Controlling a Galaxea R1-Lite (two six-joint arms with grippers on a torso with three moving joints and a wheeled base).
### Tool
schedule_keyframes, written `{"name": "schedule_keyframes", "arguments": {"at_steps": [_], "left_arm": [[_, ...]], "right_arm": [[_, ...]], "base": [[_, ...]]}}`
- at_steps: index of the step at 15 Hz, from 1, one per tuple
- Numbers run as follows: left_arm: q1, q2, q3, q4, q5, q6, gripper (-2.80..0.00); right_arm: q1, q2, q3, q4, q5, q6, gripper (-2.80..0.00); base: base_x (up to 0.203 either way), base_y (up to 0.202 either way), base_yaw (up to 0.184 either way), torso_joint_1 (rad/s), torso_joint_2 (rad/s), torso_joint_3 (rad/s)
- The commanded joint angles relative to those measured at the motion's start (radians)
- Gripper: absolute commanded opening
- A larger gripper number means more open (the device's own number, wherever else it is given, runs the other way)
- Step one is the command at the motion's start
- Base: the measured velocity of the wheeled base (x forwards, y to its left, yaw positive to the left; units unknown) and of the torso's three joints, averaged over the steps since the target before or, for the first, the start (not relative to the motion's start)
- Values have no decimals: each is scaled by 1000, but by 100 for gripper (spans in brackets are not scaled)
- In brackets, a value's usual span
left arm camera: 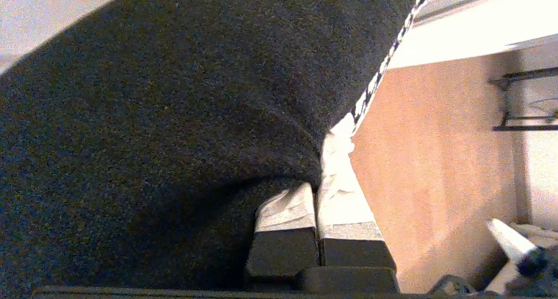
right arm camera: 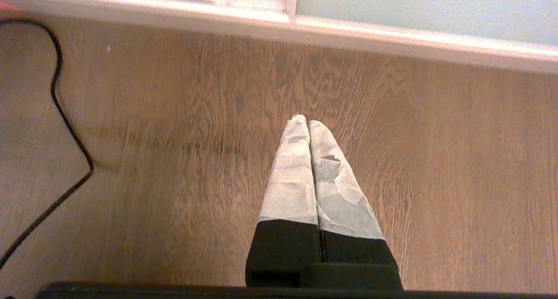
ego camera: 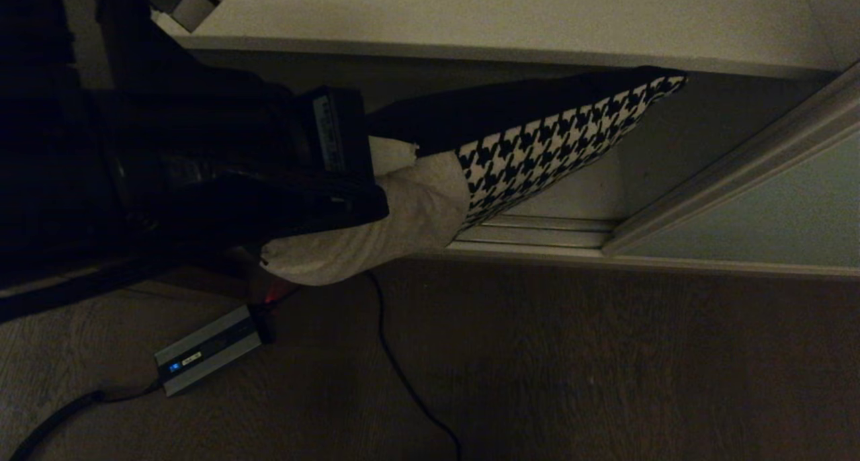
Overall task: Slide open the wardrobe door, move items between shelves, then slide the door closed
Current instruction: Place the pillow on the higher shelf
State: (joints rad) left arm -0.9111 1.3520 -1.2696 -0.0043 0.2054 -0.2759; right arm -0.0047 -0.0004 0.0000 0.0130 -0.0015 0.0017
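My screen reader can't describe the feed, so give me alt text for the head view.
The left tool is shut on a corner of the cushion, held in the air below a white shelf, houndstooth front facing the camera. Right of it is the pale grey-green sliding door; on the wood floor lies a small grey box with black cables.

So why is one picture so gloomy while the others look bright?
Head view: dim, the left arm nearly black, only the cushion pattern standing out. Left wrist view: grainy, the shelf glaring white. Right wrist view: evenly lit, wood floor grain sharp.
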Motion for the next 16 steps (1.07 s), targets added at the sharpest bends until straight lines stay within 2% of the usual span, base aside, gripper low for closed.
{"name": "schedule_keyframes", "arguments": {"at_steps": [1,5,8,12,16], "left_arm": [[-15,-23,-1,-2,3,8,-280],[-15,-30,-25,-2,2,45,-280],[-15,-23,-70,1,4,46,-280],[-14,-19,-146,90,9,49,-280],[-14,-9,-231,93,14,49,-280]], "right_arm": [[0,-1,5,1,0,0,-280],[2,-1,5,1,0,0,-280],[0,-1,5,1,0,0,-280],[0,-1,5,-1,0,0,-280],[0,-1,5,1,0,0,-280]], "base": [[0,0,0,2,-1,198],[0,0,0,3,2,201],[0,0,0,0,4,203],[0,0,0,2,0,202],[0,0,0,1,6,200]]}}
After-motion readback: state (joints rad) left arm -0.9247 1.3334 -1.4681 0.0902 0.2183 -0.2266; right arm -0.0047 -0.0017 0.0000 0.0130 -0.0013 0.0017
